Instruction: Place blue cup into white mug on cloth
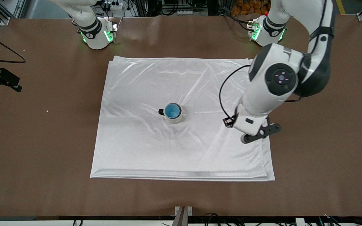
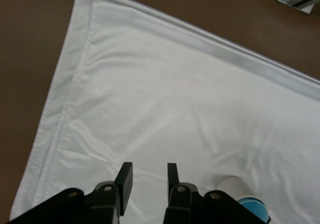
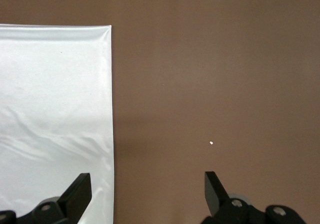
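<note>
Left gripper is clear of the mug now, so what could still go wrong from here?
1. The left gripper, open and empty, hangs high over the cloth toward the left arm's end; dipping low again could snag and drag the fabric.
2. The white mug, with the blue cup nested inside, stands on creased cloth, so any tug might tip it.
3. The right gripper waits open over the bare table and poses little risk.

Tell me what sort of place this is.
Probably a robotics lab: two arms bolted to a brown table, cables and metal framing along its edges, and a staged cloth holding one mug.
</note>
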Controlling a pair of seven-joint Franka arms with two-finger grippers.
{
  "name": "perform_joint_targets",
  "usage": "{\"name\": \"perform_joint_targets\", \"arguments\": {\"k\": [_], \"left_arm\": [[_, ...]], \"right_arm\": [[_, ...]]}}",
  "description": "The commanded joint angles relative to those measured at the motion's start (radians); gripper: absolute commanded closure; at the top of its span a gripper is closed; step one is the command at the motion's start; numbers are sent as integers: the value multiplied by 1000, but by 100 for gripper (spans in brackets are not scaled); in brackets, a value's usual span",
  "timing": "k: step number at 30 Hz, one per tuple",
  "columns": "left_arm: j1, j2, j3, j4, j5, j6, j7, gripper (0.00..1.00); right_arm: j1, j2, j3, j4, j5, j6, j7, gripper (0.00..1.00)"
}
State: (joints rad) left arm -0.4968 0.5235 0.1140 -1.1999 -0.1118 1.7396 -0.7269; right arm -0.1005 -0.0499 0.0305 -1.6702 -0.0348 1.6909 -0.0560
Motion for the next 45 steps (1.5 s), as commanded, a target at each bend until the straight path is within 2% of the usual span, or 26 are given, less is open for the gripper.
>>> {"name": "perform_joint_targets", "arguments": {"k": [1,10,18,25,40,45], "left_arm": [[84,-51,-2,-24,-12,-28,109,65],[251,-82,3,-26,-5,-58,388,64],[343,-86,3,-26,-3,-65,584,62],[350,-89,19,-26,-2,-65,675,60],[351,-94,22,-26,50,-69,762,59],[351,-92,30,-26,54,-91,808,59]], "right_arm": [[-45,-18,46,-2,16,-27,25,0],[-76,-27,72,0,18,-30,25,0],[-88,-30,88,3,18,-42,30,0],[-74,-25,83,64,18,-76,45,0],[-68,-24,89,84,18,-88,42,0],[-38,-21,88,98,18,-86,44,0]]}}
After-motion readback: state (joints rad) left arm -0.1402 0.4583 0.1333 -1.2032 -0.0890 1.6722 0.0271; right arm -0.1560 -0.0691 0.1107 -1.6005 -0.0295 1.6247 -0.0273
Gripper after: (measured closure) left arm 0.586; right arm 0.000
